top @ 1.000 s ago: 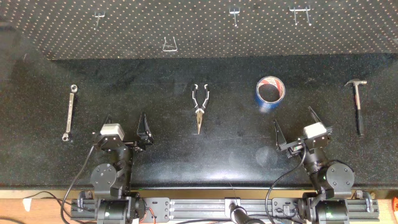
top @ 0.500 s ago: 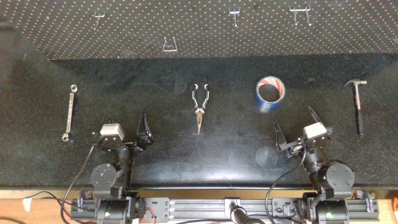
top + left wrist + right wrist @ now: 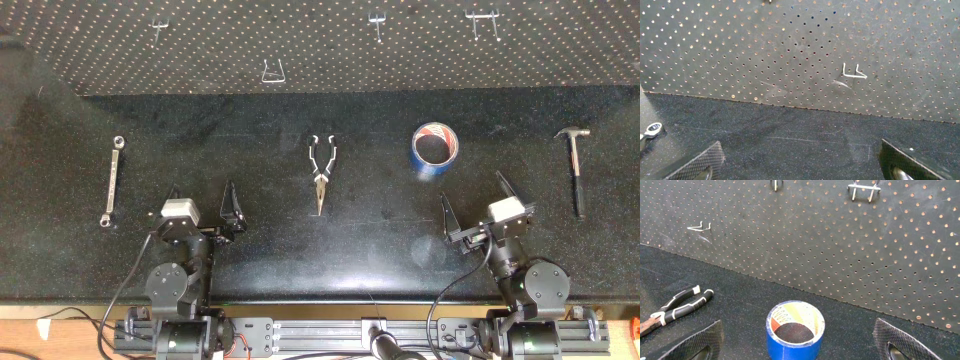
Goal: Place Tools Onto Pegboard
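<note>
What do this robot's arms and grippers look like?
The left arm and right arm are black with round joint housings, black cables and a pale grey wrist block each. The left gripper and right gripper have black wedge-shaped, cross-hatched fingers.

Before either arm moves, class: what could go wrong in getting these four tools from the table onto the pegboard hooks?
1. The wrench lies flat and thin on the table; the open left gripper may slip off it.
2. The hammer is likely head-heavy; held by its handle it may tilt and miss the double hook.
3. The pliers lie with handles spread, so they might shift when pinched.
</note>
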Robot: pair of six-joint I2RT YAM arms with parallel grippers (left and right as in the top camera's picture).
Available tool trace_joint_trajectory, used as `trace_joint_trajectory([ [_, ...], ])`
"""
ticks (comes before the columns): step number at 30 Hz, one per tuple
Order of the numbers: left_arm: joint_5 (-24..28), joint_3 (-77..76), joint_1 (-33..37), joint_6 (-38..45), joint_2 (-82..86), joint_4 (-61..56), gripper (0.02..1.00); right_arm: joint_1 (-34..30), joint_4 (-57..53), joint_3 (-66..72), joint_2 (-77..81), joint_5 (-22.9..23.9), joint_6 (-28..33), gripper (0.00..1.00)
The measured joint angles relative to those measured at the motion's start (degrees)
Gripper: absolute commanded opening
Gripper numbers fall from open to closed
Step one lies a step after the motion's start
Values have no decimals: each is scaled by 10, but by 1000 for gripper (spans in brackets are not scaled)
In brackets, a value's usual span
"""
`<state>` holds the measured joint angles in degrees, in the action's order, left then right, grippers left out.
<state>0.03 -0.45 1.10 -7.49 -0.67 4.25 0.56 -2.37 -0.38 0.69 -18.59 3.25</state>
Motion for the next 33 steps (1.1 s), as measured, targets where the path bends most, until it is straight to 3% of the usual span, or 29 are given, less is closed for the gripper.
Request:
trace_joint_trajectory([
  [8,19,-2,2,19,-8,0,996,0,0,0,0,0,0,976],
  [10,25,-46,20,54,-79,39,996,0,0,0,0,0,0,976],
  [16,19,-313,136,169,-373,259,996,0,0,0,-2,0,0,976],
  [19,-17,-459,215,189,-499,359,993,0,0,0,-2,0,0,976],
  [24,-62,-638,283,226,-655,537,991,0,0,0,-2,0,0,976],
  [33,-56,-715,367,331,-849,584,996,0,0,0,-2,0,0,976],
])
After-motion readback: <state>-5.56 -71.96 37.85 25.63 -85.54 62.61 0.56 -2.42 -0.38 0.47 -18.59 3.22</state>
